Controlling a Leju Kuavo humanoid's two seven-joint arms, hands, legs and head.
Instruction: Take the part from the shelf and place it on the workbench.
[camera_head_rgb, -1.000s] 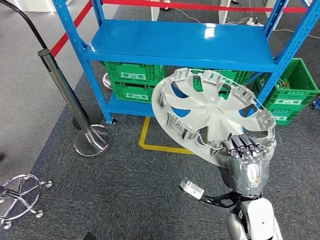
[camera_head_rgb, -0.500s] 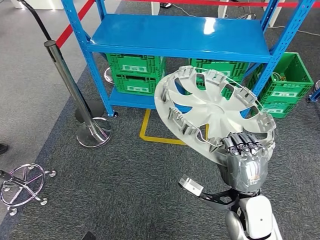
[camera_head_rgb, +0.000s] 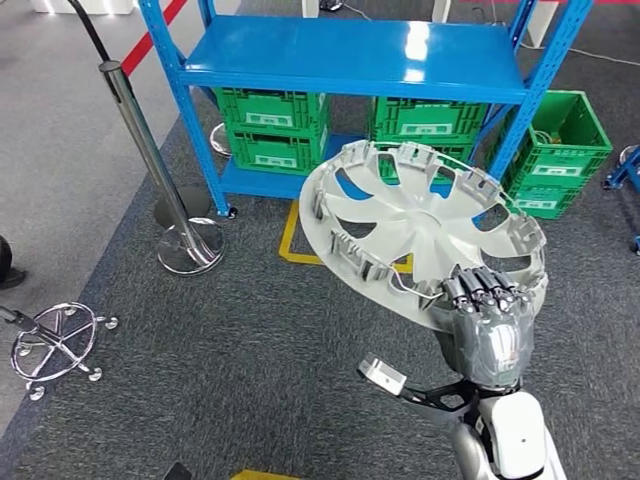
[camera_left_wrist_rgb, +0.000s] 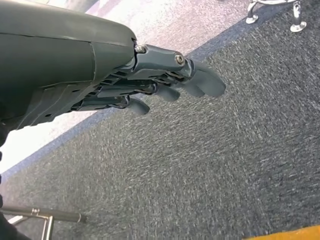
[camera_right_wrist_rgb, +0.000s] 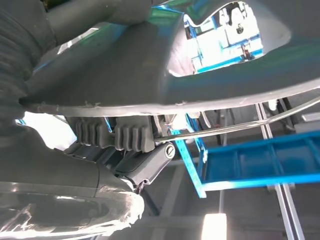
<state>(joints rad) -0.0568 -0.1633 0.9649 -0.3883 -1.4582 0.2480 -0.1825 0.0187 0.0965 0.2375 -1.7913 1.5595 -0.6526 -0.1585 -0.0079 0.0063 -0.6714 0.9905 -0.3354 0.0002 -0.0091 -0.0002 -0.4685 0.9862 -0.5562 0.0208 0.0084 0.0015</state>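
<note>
My right hand (camera_head_rgb: 489, 318) gripped the wheel cover (camera_head_rgb: 411, 228) by its near-right rim, disc tilted up-left toward the shelf (camera_head_rgb: 347, 58); left hand (camera_left_wrist_rgb: 166, 80) hung empty, fingers straight.

The blue shelf (camera_head_rgb: 355, 58) with green crates (camera_head_rgb: 273, 140) beneath stood just beyond the wheel cover (camera_head_rgb: 419, 235) gripped by the right hand (camera_head_rgb: 489, 325), blocking forward reach. A stanchion (camera_head_rgb: 155, 170) and chair base (camera_head_rgb: 54, 340) stood to the left; grey carpet (camera_head_rgb: 249, 350) lay open between. The left hand (camera_left_wrist_rgb: 170, 82) hung over bare carpet.
</note>
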